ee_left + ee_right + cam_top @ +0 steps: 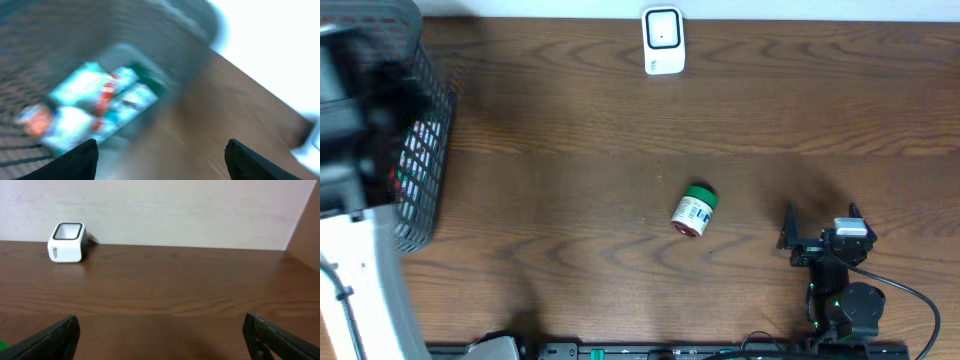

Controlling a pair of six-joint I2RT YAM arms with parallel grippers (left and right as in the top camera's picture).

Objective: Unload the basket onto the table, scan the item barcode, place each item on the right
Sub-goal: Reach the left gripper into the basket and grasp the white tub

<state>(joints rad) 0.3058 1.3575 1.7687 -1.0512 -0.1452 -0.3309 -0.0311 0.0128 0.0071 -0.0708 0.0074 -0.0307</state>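
Status: no scan is evident.

- Bottle (695, 211): green cap, white label, on its side near the middle of the tabletop (570, 120). Nothing touches it. Barcode position not legible at this size.
- Scanner (662, 41): white, upright at the far edge, well apart from the bottle, window facing the arms in the right wrist view (67, 242).
- Right tool (820, 218): released, jaws wide, nothing between them. It sits low, right of the bottle and clear of it, aimed at the far wall. A green sliver at the lower left edge of its camera is probably the bottle's cap.
- Left tool (160, 160): released, nothing between the jaws. It hangs over the wire basket (420, 150) at the left; its view is blurred, showing packets (90, 105) inside.

Judgement: the task stands at the start of a cycle. Left to do: grasp an item, lift it, turn its barcode to the scanner window and hold it there. A packet in the basket looks like the item to be grasped next; the left tool is over the basket.
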